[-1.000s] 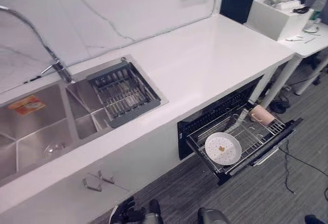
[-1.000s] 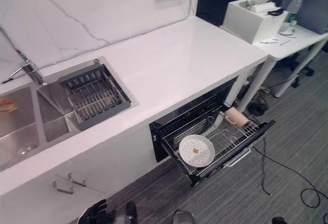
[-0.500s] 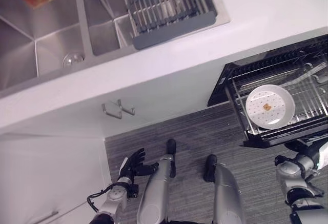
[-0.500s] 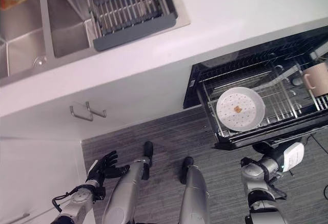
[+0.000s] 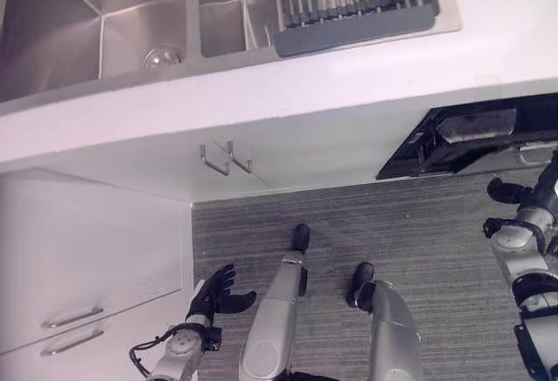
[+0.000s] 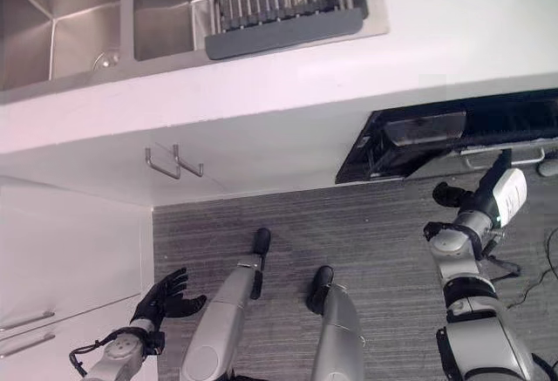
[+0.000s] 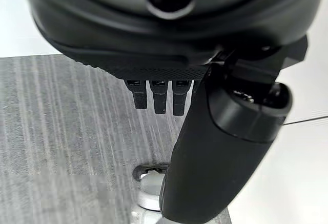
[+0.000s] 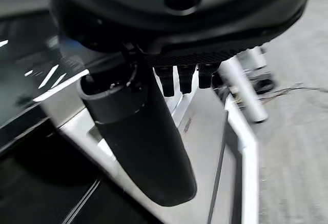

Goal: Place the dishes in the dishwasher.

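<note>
The dishwasher [image 6: 436,132] sits under the white counter [image 5: 261,93] at the right, as a dark opening with a grey panel. No dish can be seen in it from here. My right hand [image 6: 451,194] hangs just below its front edge, close to it, fingers relaxed and empty. In the right wrist view the thumb [image 8: 138,137] points along the dishwasher's grey front [image 8: 205,147]. My left hand [image 5: 216,287] is low at the left over the floor, open with spread fingers and holding nothing.
A steel sink [image 5: 105,23] with a grey dish rack [image 5: 349,6] lies in the counter above. Two cupboard handles [image 5: 225,159] stick out below the counter. A white drawer unit [image 5: 78,250] stands at the left. Grey carpet covers the floor.
The camera has tipped further down, so the whole scene has slid up. The rack with the plate and cup is out of sight. My right hand has moved down to the dishwasher's front edge.
</note>
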Motion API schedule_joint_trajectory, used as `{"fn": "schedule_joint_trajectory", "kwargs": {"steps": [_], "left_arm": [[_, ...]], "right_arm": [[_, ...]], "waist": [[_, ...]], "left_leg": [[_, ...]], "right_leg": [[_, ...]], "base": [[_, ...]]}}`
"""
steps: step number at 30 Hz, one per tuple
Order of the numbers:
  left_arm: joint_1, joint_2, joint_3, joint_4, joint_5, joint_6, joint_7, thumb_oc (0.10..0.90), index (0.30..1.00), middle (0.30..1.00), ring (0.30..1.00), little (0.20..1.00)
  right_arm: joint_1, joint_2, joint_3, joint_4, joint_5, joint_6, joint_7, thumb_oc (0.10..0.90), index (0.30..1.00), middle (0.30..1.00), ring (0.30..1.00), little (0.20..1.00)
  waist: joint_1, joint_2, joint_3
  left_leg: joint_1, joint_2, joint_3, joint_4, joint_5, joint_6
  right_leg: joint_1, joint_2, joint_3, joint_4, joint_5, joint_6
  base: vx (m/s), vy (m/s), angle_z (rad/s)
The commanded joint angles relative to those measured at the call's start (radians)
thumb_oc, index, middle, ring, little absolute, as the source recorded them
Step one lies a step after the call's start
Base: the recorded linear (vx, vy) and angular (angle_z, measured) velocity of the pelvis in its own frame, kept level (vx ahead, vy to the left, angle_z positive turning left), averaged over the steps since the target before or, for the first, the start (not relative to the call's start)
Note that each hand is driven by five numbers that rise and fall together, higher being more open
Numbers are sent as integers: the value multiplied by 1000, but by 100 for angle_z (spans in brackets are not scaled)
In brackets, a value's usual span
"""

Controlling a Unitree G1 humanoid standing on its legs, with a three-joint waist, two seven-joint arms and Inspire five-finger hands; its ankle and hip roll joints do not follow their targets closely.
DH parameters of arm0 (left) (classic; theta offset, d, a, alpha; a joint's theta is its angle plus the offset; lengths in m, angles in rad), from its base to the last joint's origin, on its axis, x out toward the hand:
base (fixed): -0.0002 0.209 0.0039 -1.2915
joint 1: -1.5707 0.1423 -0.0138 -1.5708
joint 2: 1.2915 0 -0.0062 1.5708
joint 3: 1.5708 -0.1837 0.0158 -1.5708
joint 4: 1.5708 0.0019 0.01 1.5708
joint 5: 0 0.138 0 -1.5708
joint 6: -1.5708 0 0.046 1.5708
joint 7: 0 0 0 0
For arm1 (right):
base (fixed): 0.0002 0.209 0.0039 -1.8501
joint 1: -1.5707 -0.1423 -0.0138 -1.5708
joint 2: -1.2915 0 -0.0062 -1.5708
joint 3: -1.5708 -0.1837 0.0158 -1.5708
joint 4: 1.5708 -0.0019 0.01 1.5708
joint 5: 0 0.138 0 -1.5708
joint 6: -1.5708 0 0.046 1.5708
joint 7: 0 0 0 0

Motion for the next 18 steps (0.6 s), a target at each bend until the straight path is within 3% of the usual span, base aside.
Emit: {"fn": "schedule_joint_trajectory", "kwargs": {"steps": [1, 2, 3, 5, 7, 14, 17, 18], "left_arm": [[28, 62, -28, -69, 30, -43, -21, 800, 900, 900, 900, 900], [33, 70, -30, -73, 27, -51, -26, 800, 900, 900, 900, 900], [37, 80, -31, -79, 25, -58, -33, 800, 900, 900, 900, 900], [43, 100, -25, -97, 33, -49, -62, 800, 900, 900, 900, 900], [52, 113, -30, -104, 18, -24, -86, 800, 900, 900, 900, 900], [53, 131, -9, -113, -49, -32, -160, 800, 900, 900, 900, 900], [55, 132, -2, -125, -11, -55, -137, 800, 900, 900, 900, 900], [44, 139, 5, -137, 172, -124, -29, 800, 900, 900, 900, 900]], "right_arm": [[-222, -173, 105, -73, -138, -109, 3, 800, 900, 900, 900, 900], [-245, -189, 116, -76, -174, -105, 9, 800, 900, 900, 900, 900], [-275, -209, 137, -81, -296, -95, 16, 800, 900, 900, 900, 900], [-357, -268, 239, -90, -277, -73, 29, 800, 900, 900, 900, 900], [-397, -290, 268, -93, -255, -69, 28, 800, 900, 900, 900, 900], [-470, -292, 278, -92, -178, -41, 94, 800, 900, 900, 900, 900], [-433, -279, 265, -102, -153, -40, 114, 800, 900, 900, 900, 900], [-368, -252, 236, -123, -135, -52, 144, 800, 900, 900, 900, 900]], "waist": [[44, 35, -17], [49, 35, -17], [57, 35, -17], [76, 32, -17], [85, 28, -17], [100, 17, -34], [98, 13, -44], [88, 7, -58]], "left_leg": [[50, 4, 14, -27, 7, 21], [50, 5, 13, -27, 6, 21], [50, 6, 11, -27, 5, 22], [45, 8, 4, -27, 9, 22], [47, 8, -1, -27, 9, 22], [66, 4, -14, -27, -6, 21], [81, 6, -17, -27, -14, 19], [98, 9, -14, -27, -24, 15]], "right_leg": [[43, 29, 32, 97, -7, 21], [47, 28, 29, 95, -7, 24], [51, 26, 24, 92, -7, 27], [61, 24, 13, 82, -2, 31], [68, 22, 8, 79, -2, 33], [126, 35, -10, 17, 7, 41], [152, 40, -14, -15, 16, 42], [180, 44, -18, -50, 25, 45]], "base": [[28, 24, 14], [35, 15, 22], [33, 7, 23], [31, -20, 11], [35, -26, 3], [27, -31, 9], [21, -5, 3], [82, 105, 5]]}}
